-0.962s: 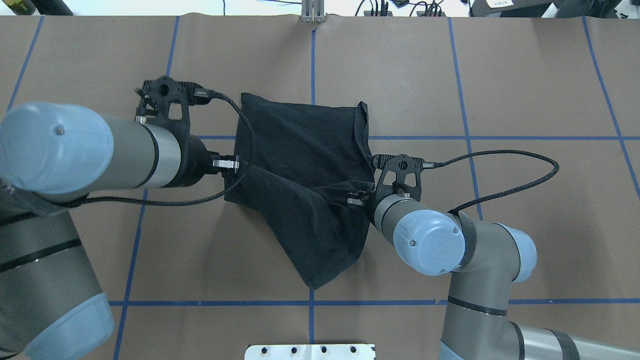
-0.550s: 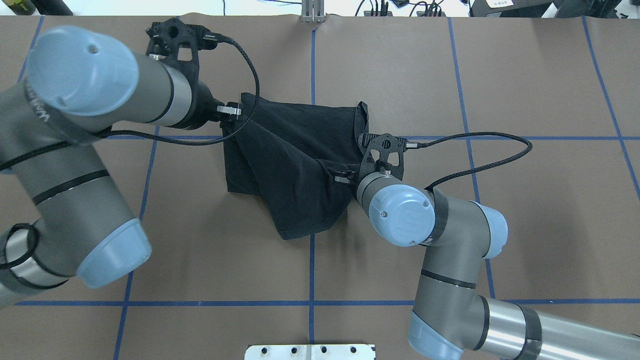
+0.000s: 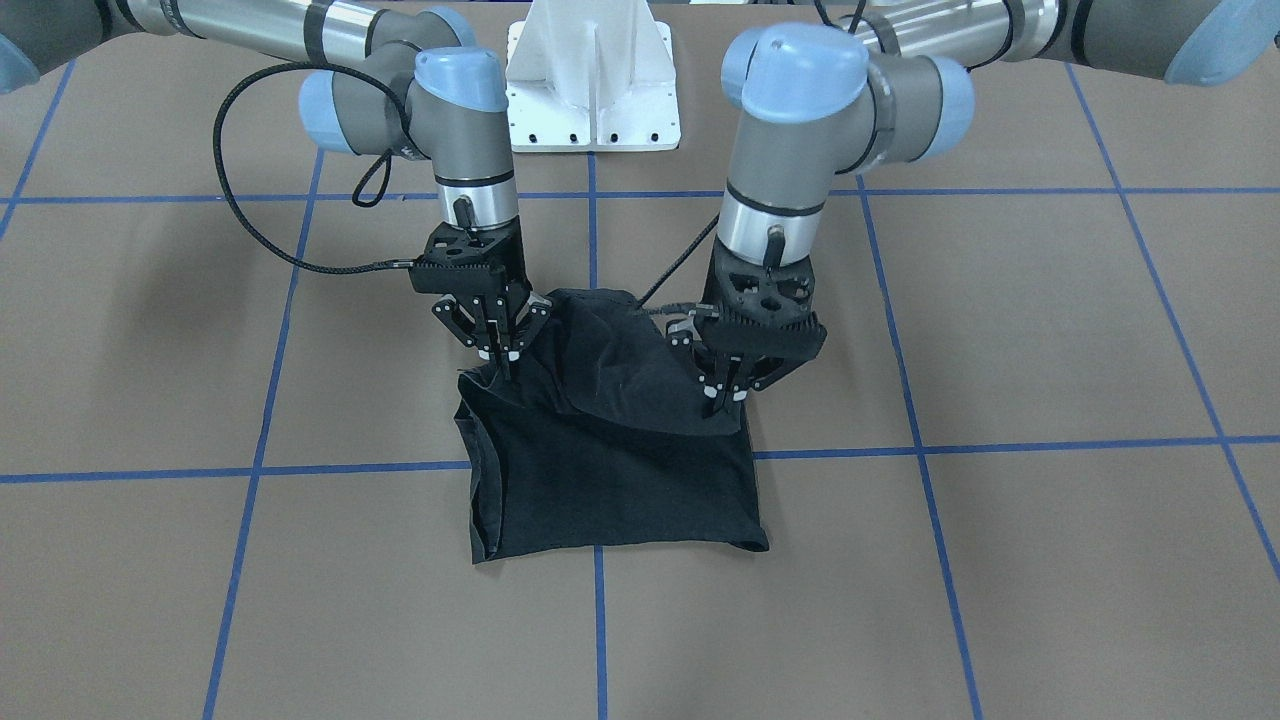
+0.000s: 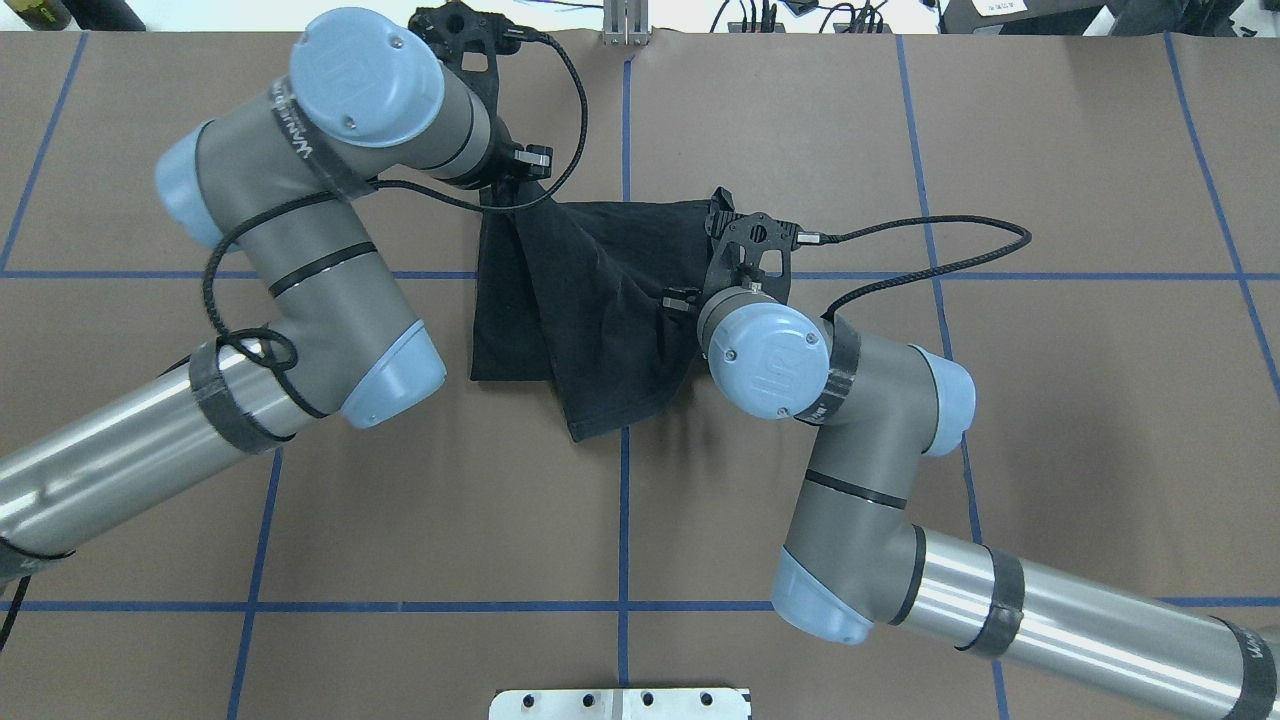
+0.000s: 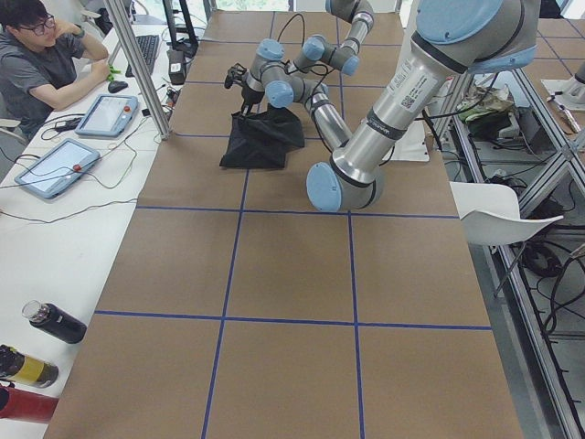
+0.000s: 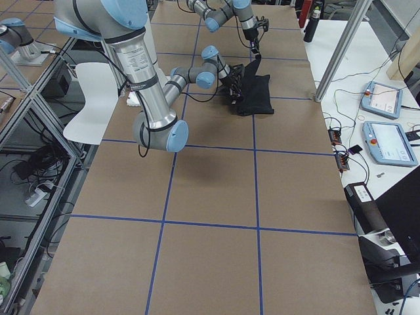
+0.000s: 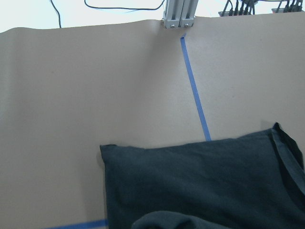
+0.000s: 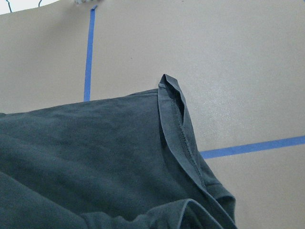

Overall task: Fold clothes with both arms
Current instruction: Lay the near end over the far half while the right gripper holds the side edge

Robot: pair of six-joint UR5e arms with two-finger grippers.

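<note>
The clothes are one black T-shirt [image 3: 610, 480] lying part-folded on the brown table [image 3: 1000, 560], plain side up with no print showing. Its robot-side edge is lifted and draped over the flat part [image 4: 600, 260]. My left gripper [image 3: 722, 393] is shut on one corner of that lifted edge and my right gripper [image 3: 500, 357] is shut on the other. From overhead both wrists hide their fingertips. The left wrist view shows the flat layer of the T-shirt [image 7: 205, 176]. In the right wrist view a hemmed edge of the T-shirt [image 8: 178, 129] stands up.
Blue tape lines [image 4: 625, 500] grid the table. The white mounting block [image 3: 595, 90] sits at the robot's side. An aluminium post [image 4: 625, 20] stands at the far edge. A person [image 5: 41, 55] sits at a side desk with tablets [image 5: 55, 169] and bottles [image 5: 50, 322].
Both arms have carried the held edge away from the robot, over the flat part. The hanging fold near the robot has grown shorter. Both grippers stayed shut on the cloth.
</note>
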